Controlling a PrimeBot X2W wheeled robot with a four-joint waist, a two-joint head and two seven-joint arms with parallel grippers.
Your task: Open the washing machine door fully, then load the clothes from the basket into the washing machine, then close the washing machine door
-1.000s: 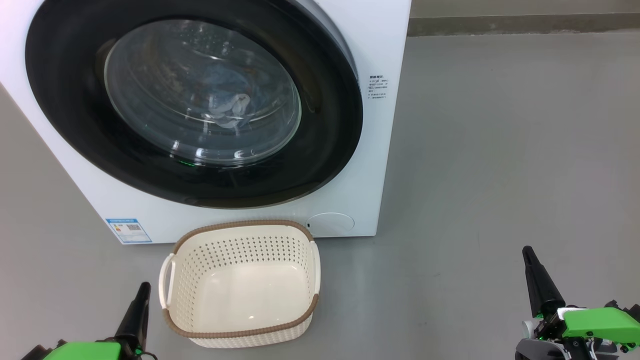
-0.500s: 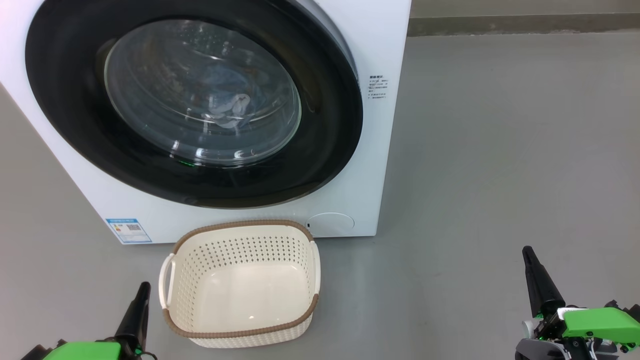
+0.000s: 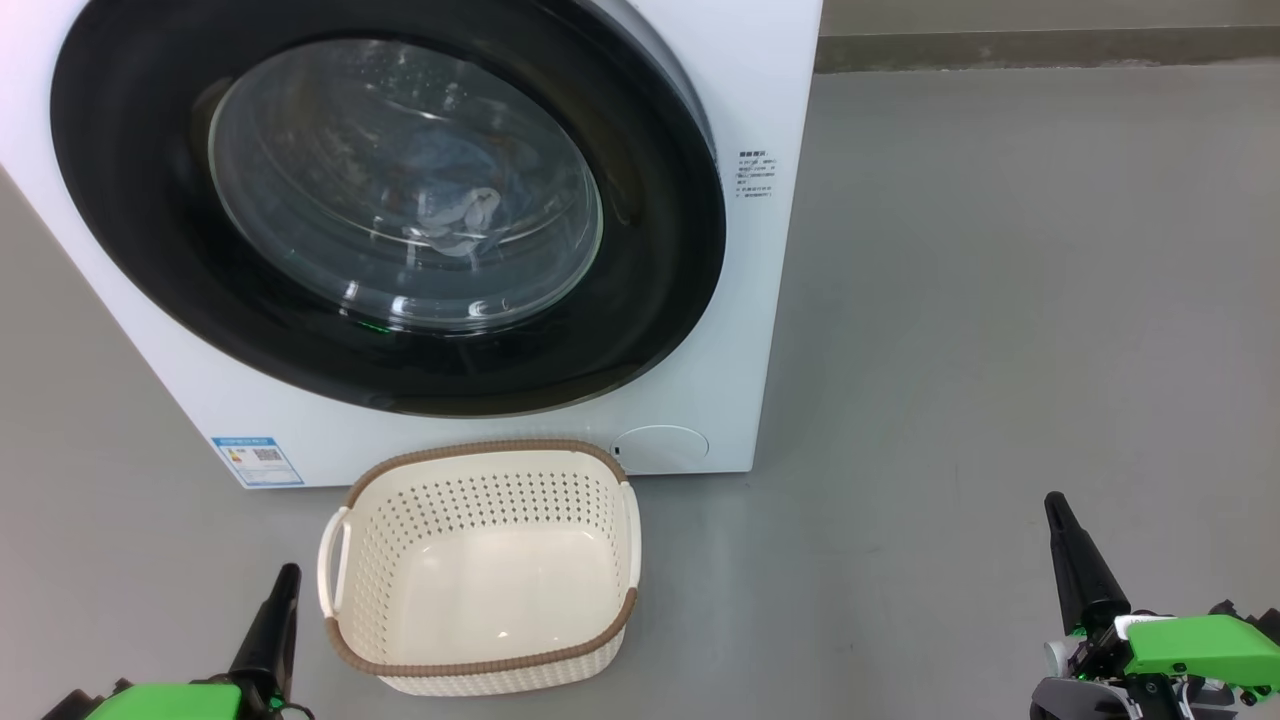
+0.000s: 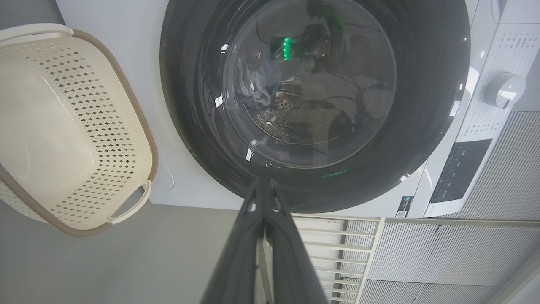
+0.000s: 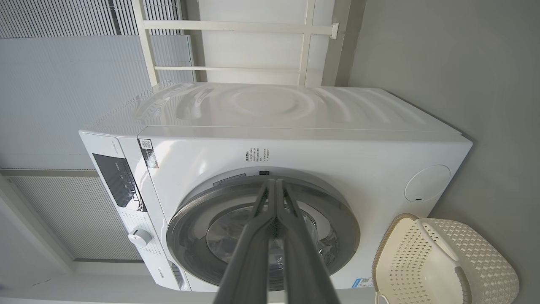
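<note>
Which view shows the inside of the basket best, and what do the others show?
The head view: it looks down into the whole basket, bare floor and four walls. The left wrist view crops it at the edge; the right wrist view catches part of its side.

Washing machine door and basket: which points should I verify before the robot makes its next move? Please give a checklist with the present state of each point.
1. The washing machine door lies flush against the washing machine: ok.
2. The door is latched: cannot tell.
3. The clothes are inside, behind the door: ok.
4. The basket is empty: ok.
5. The left end effector is shut and holds nothing: ok.
6. The right end effector is shut, holds nothing and is apart from the door: ok.
</note>
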